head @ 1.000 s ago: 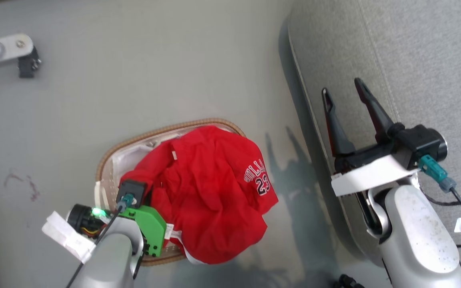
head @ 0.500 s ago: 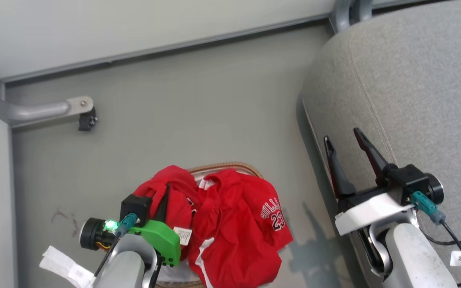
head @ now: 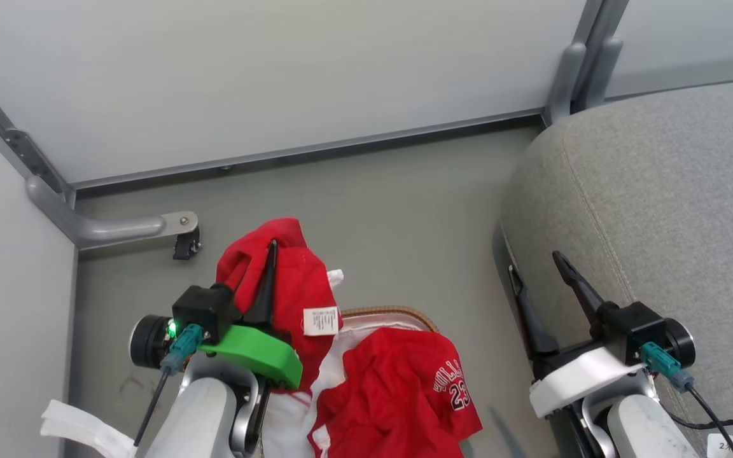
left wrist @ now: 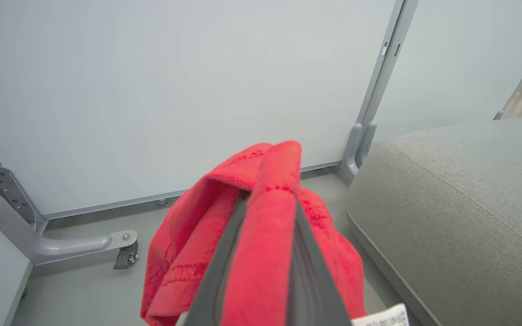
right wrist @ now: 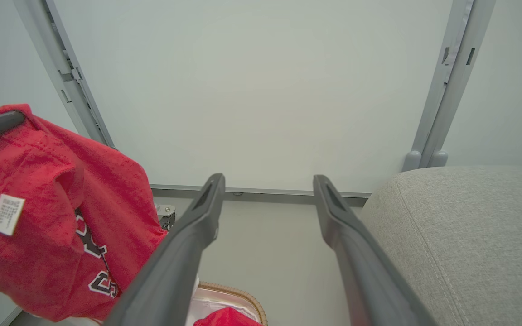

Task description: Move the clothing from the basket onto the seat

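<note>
- At the far left, a grey metal frame foot [head: 125, 226] with a small black caster rests on the grey floor [head: 404, 210]. It stands in front of a pale wall panel [head: 277, 76].
- My left claw [head: 271, 251] is pressed together, pinching a red jersey-fabric garment [head: 296, 286]. In the left wrist view a fold of that red cloth [left wrist: 261, 253] sits between the two dark fingers [left wrist: 304, 280] and spills over their tips.
- The garment hangs from the claw above the floor, with a white care label [head: 321, 321] showing on its right side. Its lower end runs down toward the basket, and I cannot tell whether it hangs free of it.
- Just to the right and nearer to me, an oval cloth-lined laundry basket [head: 404, 312] with a brown woven rim stands on the floor.
- A second red jersey-fabric garment [head: 398, 394], printed "BULLS 23" in white and black, lies heaped over the basket and covers most of its opening.
- Further right, my right claw [head: 535, 264] is spread wide with nothing between its fingers. It hovers over the near left edge of the seat.
- The large grey fabric-upholstered seat cushion [head: 659, 210], with a rounded corner and a stitched seam, takes up the right side. Both red garments are to its left and apart from it.
</note>
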`<state>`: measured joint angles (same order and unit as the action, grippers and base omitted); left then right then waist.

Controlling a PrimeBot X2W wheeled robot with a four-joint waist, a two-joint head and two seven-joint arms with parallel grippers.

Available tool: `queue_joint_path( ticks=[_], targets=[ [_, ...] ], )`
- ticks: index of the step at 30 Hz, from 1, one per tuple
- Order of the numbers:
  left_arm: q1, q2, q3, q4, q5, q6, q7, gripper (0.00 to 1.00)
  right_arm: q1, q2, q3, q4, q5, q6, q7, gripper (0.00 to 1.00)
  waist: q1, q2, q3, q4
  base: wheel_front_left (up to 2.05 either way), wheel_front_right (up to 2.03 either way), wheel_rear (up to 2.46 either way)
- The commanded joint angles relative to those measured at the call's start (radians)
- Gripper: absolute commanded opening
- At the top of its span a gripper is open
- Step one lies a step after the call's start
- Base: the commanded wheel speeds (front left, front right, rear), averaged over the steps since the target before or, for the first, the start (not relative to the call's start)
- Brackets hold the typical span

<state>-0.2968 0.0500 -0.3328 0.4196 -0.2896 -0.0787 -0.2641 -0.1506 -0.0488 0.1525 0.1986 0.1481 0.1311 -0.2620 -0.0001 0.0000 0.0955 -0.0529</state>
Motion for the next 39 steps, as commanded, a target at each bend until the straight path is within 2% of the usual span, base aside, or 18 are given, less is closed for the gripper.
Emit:
queue_joint_path(
  ticks=[1,12,18,23,28,39],
  targets=[
    [-0.015,0.002,-0.004,-0.022,-0.016,0.006,-0.001,0.00,0.019,-0.004,0.006,0.002,0.002,-0.001,-0.004,1.00,0.0001,0.0000,-0.023,0.015,0.00,0.00,0.00],
    [-0.110,0.002,-0.084,-0.118,-0.106,0.025,-0.001,0.00,0.041,-0.004,0.076,0.019,0.013,-0.001,-0.004,1.00,0.0001,0.0000,-0.053,0.042,0.00,0.00,0.00],
    [-0.168,0.002,-0.156,-0.144,-0.141,0.044,-0.001,0.00,0.033,-0.004,0.201,0.038,0.042,-0.001,-0.004,1.00,0.0001,0.0000,-0.052,0.067,0.00,0.00,0.00],
    [-0.201,0.002,-0.218,-0.157,-0.174,0.064,-0.001,0.00,-0.016,-0.004,0.312,0.053,0.086,-0.001,-0.004,1.00,0.0001,0.0000,-0.049,0.084,0.00,0.00,0.00],
    [-0.226,0.002,-0.276,-0.171,-0.201,0.079,-0.001,0.00,-0.095,-0.005,0.383,0.071,0.141,-0.001,-0.004,1.00,0.0001,0.0000,-0.044,0.105,0.00,0.00,0.00],
    [-0.257,0.002,-0.365,-0.186,-0.237,0.090,-0.001,0.00,-0.224,-0.004,0.471,0.184,0.273,-0.001,-0.004,1.00,0.0001,0.0000,-0.033,0.156,0.00,0.00,0.00]
  ],
)
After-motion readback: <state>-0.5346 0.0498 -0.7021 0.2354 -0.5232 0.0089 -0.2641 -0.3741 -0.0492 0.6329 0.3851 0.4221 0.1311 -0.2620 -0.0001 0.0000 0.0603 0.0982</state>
